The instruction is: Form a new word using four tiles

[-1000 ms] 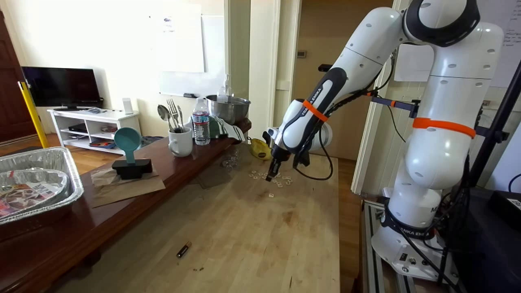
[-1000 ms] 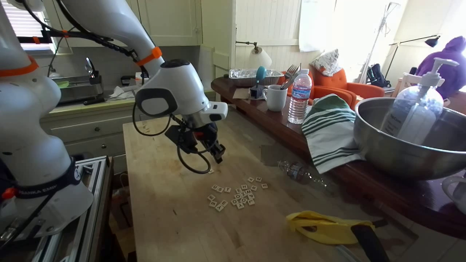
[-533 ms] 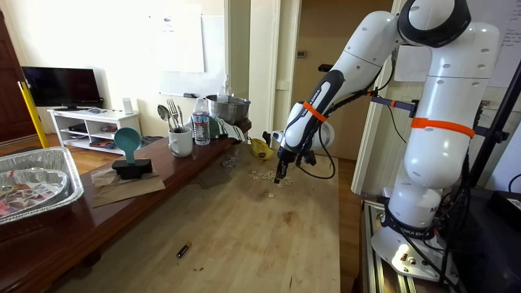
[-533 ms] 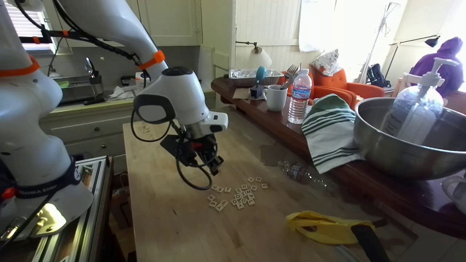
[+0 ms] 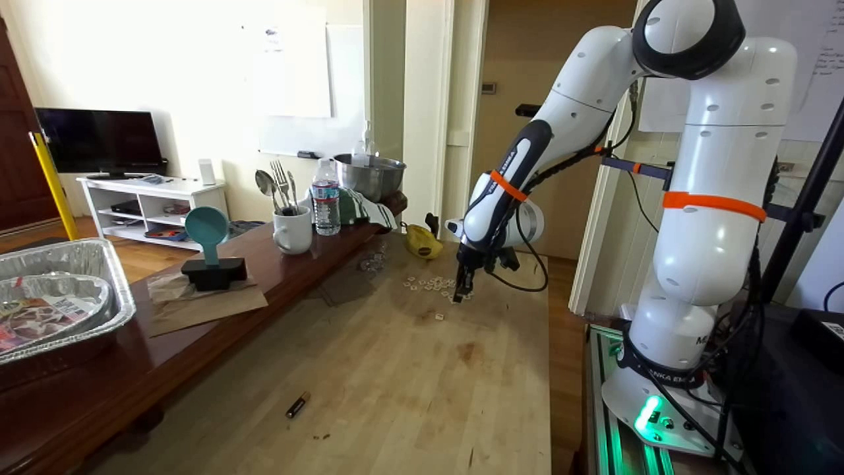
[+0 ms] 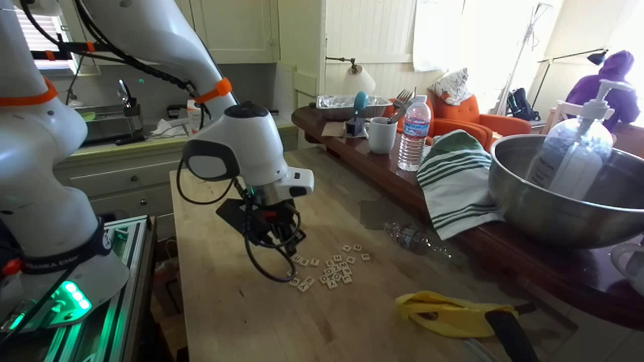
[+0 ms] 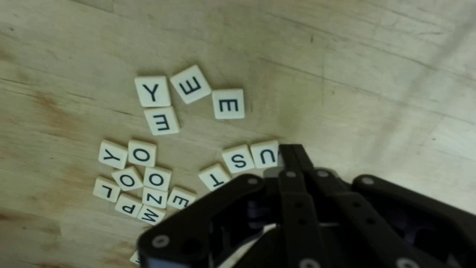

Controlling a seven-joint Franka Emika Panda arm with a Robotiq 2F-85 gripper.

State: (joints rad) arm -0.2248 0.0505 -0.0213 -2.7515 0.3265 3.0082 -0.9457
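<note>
While the claw (image 7: pixel 292 146) points down over the worktop (image 5: pixel 402 396), it is clenched, its two fingers (image 7: pixel 288 160) flush side by side. In the wrist view their tips end beside the right edge of the U tile (image 7: pixel 264 154); whether they touch it, I cannot tell. Just left of it lies the S tile (image 7: pixel 238 159), and left of that the T tile (image 7: pixel 215 177), turned askew. A Y tile (image 7: pixel 153 91) and three E tiles (image 7: pixel 228 104) form a group apart from that row. In an exterior view the letter tiles (image 6: pixel 336 269) lie flat in a scatter, the densest knot to the right of the claw and nearer. In an exterior view a lone tile (image 5: pixel 440 316) rests on the near side of the others, its letter too small to read, while a battery (image 5: pixel 297 404) lies well apart at the near left. Left of the worktop there, the dark wooden counter (image 5: pixel 290 267) holds a white mug (image 5: pixel 293 231) of cutlery (image 5: pixel 264 183), just beside an upright water bottle (image 5: pixel 326 210); a striped towel (image 5: pixel 359 206) and a steel bowl (image 5: pixel 379 181) are farther off along it
</note>
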